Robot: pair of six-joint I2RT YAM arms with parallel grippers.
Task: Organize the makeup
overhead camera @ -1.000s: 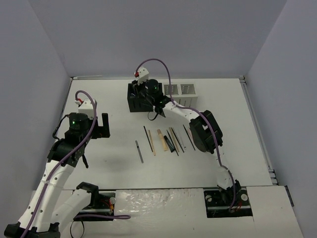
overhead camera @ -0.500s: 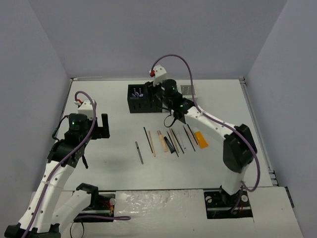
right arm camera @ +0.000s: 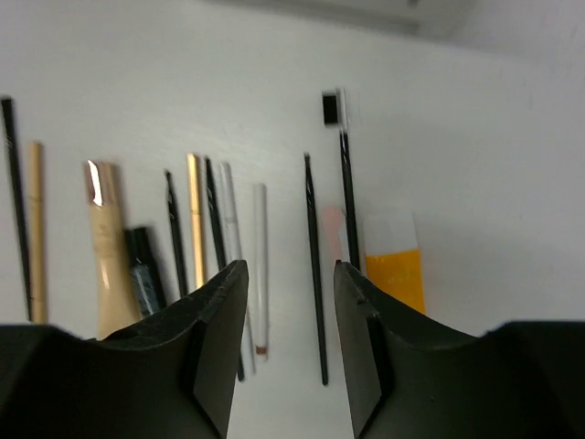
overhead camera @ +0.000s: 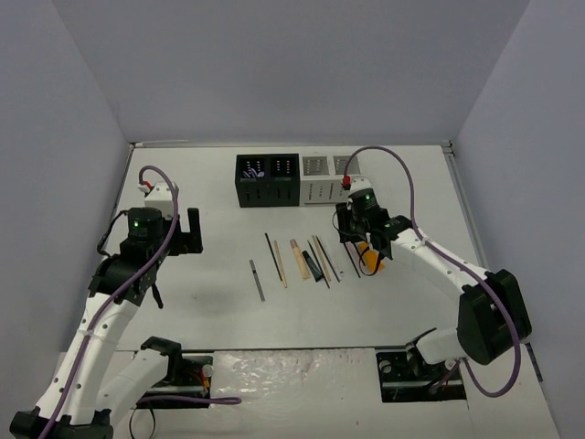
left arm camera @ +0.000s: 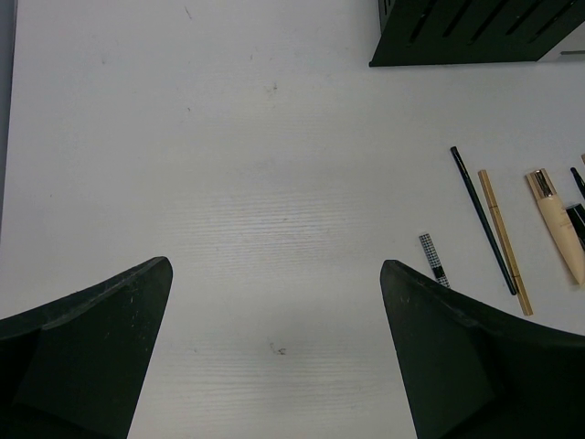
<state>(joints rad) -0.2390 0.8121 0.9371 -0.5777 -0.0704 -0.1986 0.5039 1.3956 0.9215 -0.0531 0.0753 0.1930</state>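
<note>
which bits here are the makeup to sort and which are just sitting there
To sort: black pencil, tan pencil, beige tube, small black tube, orange tube, white pencil.
Just there: black organizer, white organizer.

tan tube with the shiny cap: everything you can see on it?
The tan tube is short, cream-tan, plastic-looking, with a shiny rose-gold cap on its far end. It lies flat on the white table in the row of makeup, cap toward the organizer boxes. A thin tan pencil lies apart on its left; a small black tube sits close against its right side. Nothing rests on it.
</note>
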